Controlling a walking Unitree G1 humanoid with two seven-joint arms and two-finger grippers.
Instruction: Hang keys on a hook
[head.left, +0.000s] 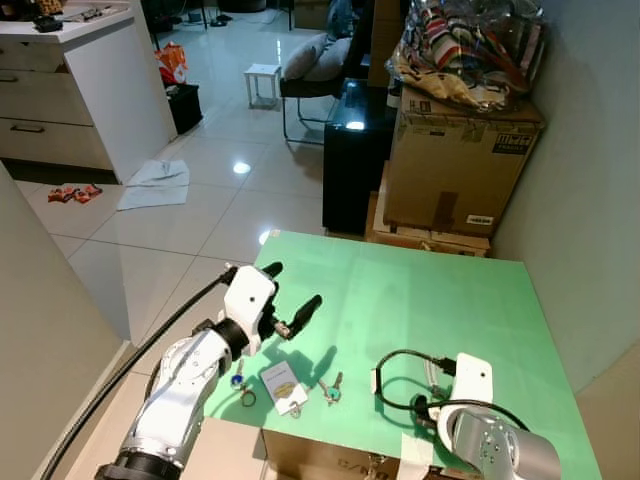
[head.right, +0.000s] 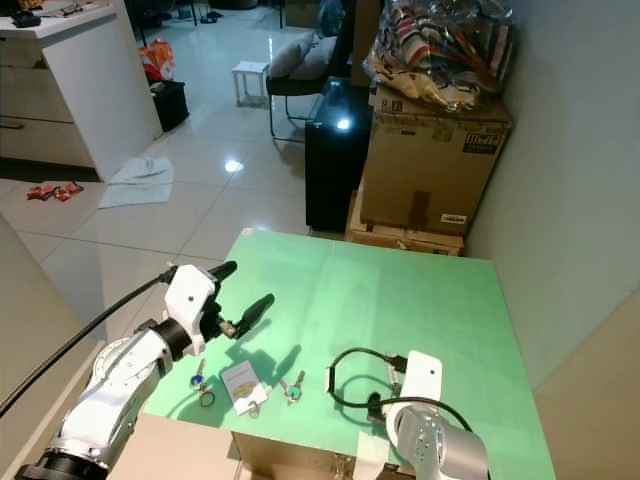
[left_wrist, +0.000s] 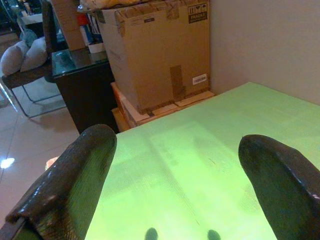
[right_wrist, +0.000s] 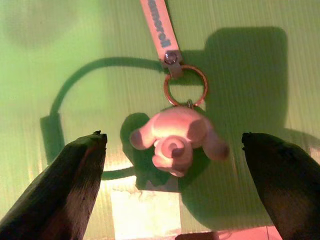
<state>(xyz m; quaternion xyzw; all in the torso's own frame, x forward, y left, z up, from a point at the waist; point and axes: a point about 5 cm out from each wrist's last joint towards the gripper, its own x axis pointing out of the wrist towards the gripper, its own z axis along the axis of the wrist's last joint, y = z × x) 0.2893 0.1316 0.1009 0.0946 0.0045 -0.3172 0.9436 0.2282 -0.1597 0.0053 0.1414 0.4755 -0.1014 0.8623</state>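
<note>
Risk lay in the right gripper (right_wrist: 172, 195), fingers apart above a pink charm (right_wrist: 172, 140) on a ring (right_wrist: 185, 86) and strap (right_wrist: 159, 31): a pinch could slip off the rounded charm. Keys (head.left: 284, 387), with blue heads and a white tag, lay at the table's (head.left: 440, 300) near edge. The left gripper (head.left: 290, 298) was held open above them.

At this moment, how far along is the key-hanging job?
Nothing looks done: the key bunch with the white tag lies on the green table. In hand: the open right end effector hovers over a pink figure keyring; the open left end effector holds nothing. Left: grasping and hanging.
</note>
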